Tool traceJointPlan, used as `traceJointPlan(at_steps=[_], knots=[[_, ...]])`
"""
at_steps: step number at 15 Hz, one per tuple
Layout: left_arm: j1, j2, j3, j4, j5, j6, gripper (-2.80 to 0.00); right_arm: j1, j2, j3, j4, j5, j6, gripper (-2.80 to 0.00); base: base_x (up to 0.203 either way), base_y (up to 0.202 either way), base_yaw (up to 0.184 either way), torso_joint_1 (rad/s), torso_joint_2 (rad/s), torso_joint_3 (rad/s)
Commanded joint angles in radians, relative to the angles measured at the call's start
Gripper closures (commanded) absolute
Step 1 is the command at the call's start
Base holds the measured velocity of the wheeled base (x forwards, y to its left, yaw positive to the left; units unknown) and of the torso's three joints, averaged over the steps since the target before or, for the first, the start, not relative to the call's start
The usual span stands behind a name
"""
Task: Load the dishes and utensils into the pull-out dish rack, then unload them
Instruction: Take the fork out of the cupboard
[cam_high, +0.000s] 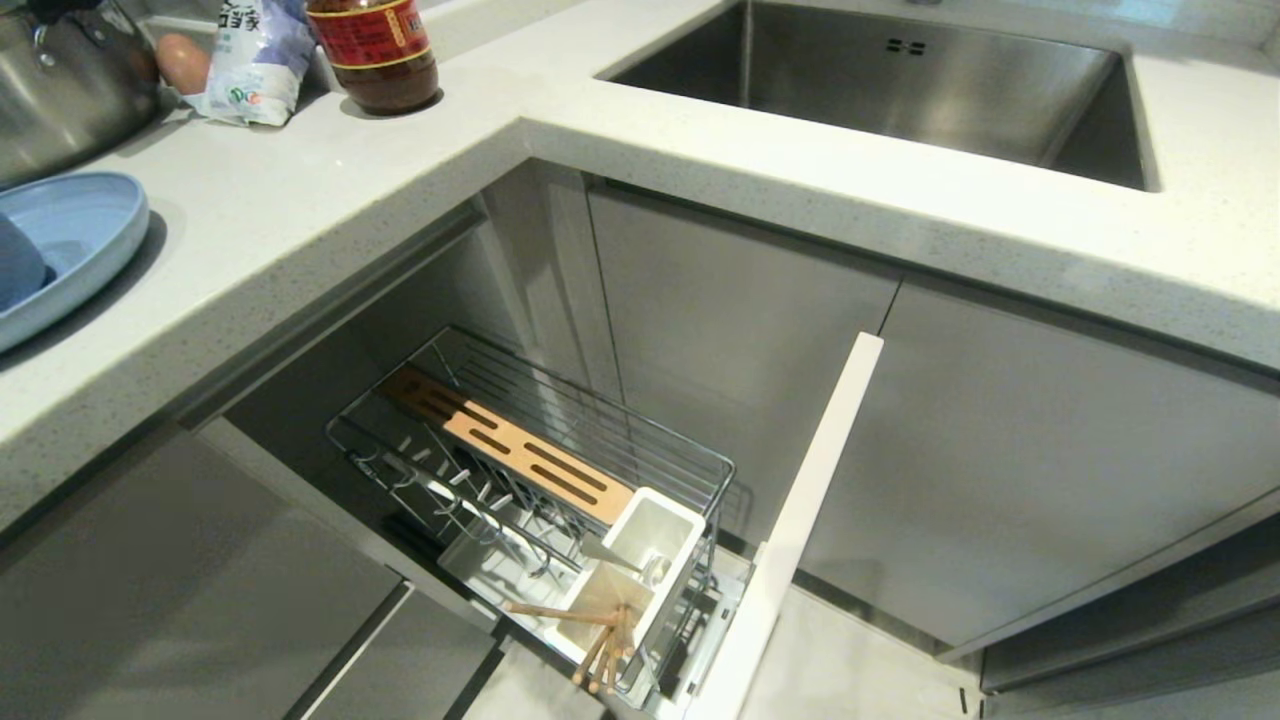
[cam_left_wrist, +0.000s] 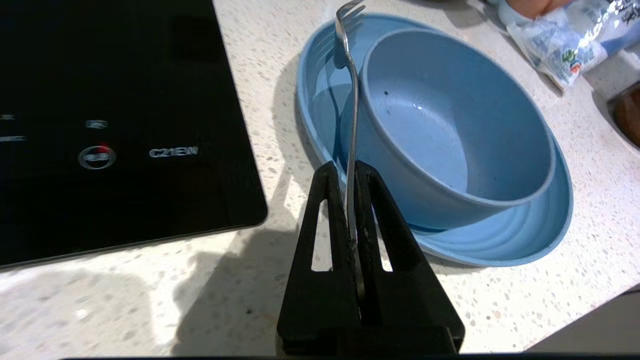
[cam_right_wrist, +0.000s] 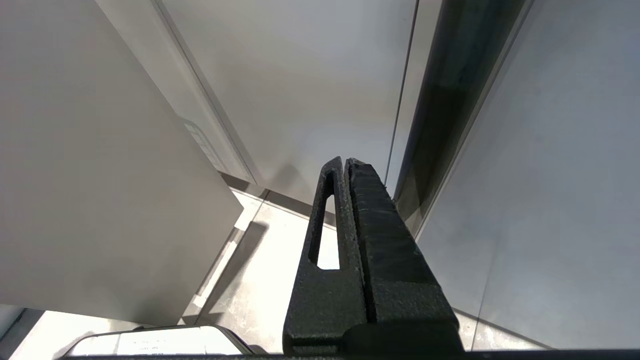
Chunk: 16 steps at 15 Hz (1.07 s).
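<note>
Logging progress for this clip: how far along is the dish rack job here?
Ambiguous whether loading or unloading. Done-looking: the rack is pulled out, with chopsticks in its white cup. In hand: the left hand is shut on the fork over the counter. Remaining: plate and bowl sit on the counter, not racked. Right hand idle, shut.

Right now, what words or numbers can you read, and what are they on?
"C21EW": white print on the black cooktop.
Round logo beside it: too blurred to read.
Bag: printed characters and a small green mark, too small to read.
Jar: red label, print too small to read.
Nothing readable on the rack.
</note>
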Motion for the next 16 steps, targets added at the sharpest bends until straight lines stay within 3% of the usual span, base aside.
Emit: traceJointPlan(at_steps=[1, 7, 15, 16], knots=[[0.001, 0.028, 0.001, -0.031, -0.016, -0.009, 0.00, 0.000, -0.003, 0.000, 0.000, 0.000, 0.000, 0.00, 0.000, 0.000, 0.000, 0.000, 0.00, 0.000], [0.001, 0.042, 0.003, -0.058, -0.063, -0.025, 0.00, 0.000, -0.004, 0.000, 0.000, 0.000, 0.000, 0.00, 0.000, 0.000, 0.000, 0.000, 0.00, 0.000], [0.008, 0.042, 0.025, -0.058, -0.073, -0.026, 0.00, 0.000, -0.004, 0.000, 0.000, 0.000, 0.000, 0.00, 0.000, 0.000, 0.000, 0.000, 0.00, 0.000], [0.008, 0.042, 0.023, -0.059, -0.073, -0.026, -2.80, 0.000, -0.004, 0.000, 0.000, 0.000, 0.000, 0.00, 0.000, 0.000, 0.000, 0.000, 0.00, 0.000]])
